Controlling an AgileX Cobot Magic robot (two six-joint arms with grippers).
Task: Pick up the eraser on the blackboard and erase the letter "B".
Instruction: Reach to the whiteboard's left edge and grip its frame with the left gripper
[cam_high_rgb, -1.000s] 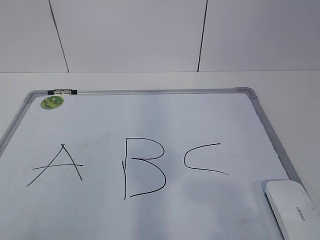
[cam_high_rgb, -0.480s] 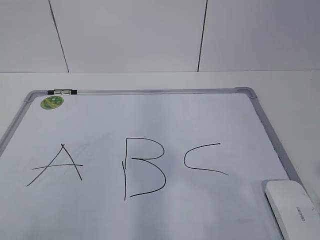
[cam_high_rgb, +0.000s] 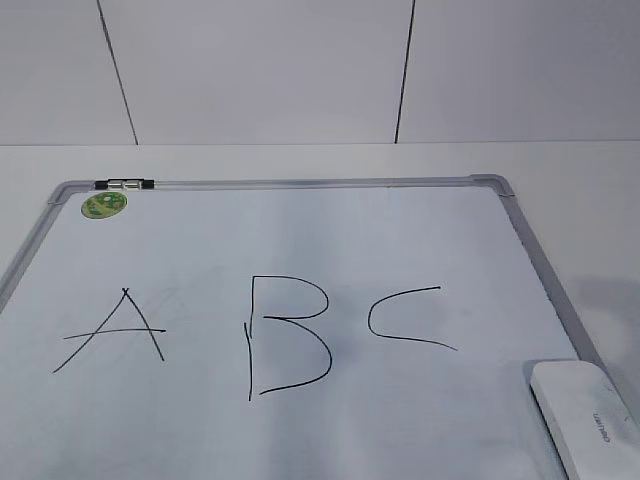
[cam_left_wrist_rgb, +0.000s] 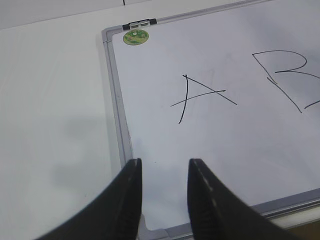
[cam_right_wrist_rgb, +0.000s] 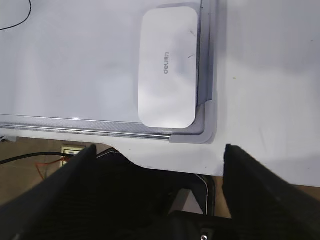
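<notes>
Eraser (cam_right_wrist_rgb: 167, 65) lengthwise along blackboard (cam_right_wrist_rgb: 75, 65) edge

Handwritten in thin black marker on the blackboard (cam_high_rgb: 300, 240): letter "A" (cam_high_rgb: 112, 331) at 9 o'clock, the letter "B" (cam_high_rgb: 286, 335) at centre, letter "C" (cam_high_rgb: 405, 318) at 3 o'clock. Printed in small grey lettering on top of the eraser (cam_right_wrist_rgb: 168, 65), at 5 o'clock on the board; wording reads "deli". Print on round green sticker (cam_high_rgb: 104, 205) at 11 o'clock illegible.
</notes>
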